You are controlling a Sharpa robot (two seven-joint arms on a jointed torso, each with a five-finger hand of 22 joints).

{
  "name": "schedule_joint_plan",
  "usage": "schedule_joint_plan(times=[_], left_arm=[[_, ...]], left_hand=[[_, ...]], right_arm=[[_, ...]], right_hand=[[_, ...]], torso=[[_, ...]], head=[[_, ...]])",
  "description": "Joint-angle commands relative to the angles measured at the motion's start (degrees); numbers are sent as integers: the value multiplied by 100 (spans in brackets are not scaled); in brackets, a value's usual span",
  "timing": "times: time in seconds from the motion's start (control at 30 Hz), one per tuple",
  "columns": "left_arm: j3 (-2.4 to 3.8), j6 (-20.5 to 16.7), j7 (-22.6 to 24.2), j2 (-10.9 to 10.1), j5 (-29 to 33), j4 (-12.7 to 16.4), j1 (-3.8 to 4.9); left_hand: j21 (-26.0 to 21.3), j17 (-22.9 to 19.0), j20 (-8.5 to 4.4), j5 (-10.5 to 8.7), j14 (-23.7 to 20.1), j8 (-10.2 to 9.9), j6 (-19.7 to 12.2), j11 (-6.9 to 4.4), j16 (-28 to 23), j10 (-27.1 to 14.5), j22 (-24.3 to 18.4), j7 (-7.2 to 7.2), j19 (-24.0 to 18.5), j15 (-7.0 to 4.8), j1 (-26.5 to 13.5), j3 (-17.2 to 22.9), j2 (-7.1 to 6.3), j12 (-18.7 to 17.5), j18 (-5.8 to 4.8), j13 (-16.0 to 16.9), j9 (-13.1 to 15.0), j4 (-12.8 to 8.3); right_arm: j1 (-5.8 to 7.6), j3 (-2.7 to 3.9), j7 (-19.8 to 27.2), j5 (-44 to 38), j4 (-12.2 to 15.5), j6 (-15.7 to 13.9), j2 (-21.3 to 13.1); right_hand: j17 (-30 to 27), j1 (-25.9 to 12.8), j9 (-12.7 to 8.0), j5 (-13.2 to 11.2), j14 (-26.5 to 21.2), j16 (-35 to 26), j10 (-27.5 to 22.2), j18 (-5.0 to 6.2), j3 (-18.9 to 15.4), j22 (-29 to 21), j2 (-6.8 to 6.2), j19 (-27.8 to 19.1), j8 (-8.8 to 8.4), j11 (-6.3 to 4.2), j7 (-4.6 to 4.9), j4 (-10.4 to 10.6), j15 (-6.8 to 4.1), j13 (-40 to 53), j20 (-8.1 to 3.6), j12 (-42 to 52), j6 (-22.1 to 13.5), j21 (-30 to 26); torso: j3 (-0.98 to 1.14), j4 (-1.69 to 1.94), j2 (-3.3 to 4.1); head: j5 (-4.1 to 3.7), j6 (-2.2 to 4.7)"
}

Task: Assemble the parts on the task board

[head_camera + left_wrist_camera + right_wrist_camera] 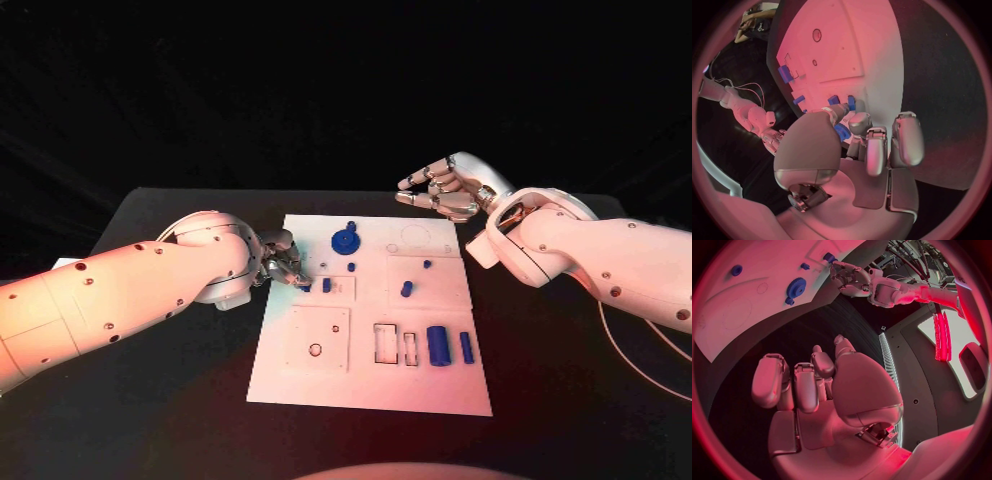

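Left hand (pixel 283 262) seemingly pinches a blue part (pixel 842 132) at board's (pixel 289 375) edge.

The place looks like a robotics lab: a matte black table (pixel 173 215) fills the middle of the head view, darkness lies across the top, and a flat white task board (pixel 433 385) sits centred.

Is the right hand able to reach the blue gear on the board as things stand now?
Probably yes. The right hand hovers past the task board's far right corner, holding nothing, and the blue gear lies in the far part with bare board between. The left hand works at the left edge, beside that path.
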Motion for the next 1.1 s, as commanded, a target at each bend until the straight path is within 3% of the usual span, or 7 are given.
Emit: schedule_joint_plan(times=[0.03,0.5,0.73,1.1], left_arm=[[-7,123,-65,21,-71,-19,-7],[-23,293,-122,89,-1,-67,-8],[-24,382,-195,109,18,-70,-8],[-25,283,-326,140,22,-101,-7]], left_hand=[[22,1508,-1,20,604,28,5,5,18,45,334,-26,50,8,54,783,2,40,-59,10,6,-798],[74,1508,-12,2,604,62,72,-22,18,149,393,-73,87,-6,-127,742,-7,123,-74,87,-5,-706],[137,1508,-47,-6,604,87,167,-82,18,229,462,-156,129,-46,-309,571,-88,201,-90,161,-28,-633],[221,1508,-96,8,604,95,320,-138,18,319,553,-223,186,-101,-549,336,-109,317,-115,282,-82,-503]], right_arm=[[-4,1,15,-10,10,71,4],[-5,1,18,17,19,86,-18],[-5,1,19,12,31,87,-28],[-5,1,24,4,43,77,-39]], right_hand=[[418,48,7,33,365,-22,-46,38,-9,-9,7,-16,0,-10,3,-20,12,-3,-4,4,22,-32],[418,48,7,33,365,-22,-46,38,-9,-9,7,-16,0,-10,3,-20,12,-3,-4,4,22,-32],[418,48,7,33,365,-22,-46,38,-9,-9,7,-16,0,-10,3,-20,12,-3,-4,4,22,-32],[418,48,7,33,365,-22,-46,38,-9,-9,7,-16,0,-10,3,-20,12,-3,-4,4,22,-32]], torso=[[0,0,-1],[2,-3,4],[2,-4,-2],[3,-3,0]], head=[[1,4],[0,-25],[6,-34],[0,-44]])
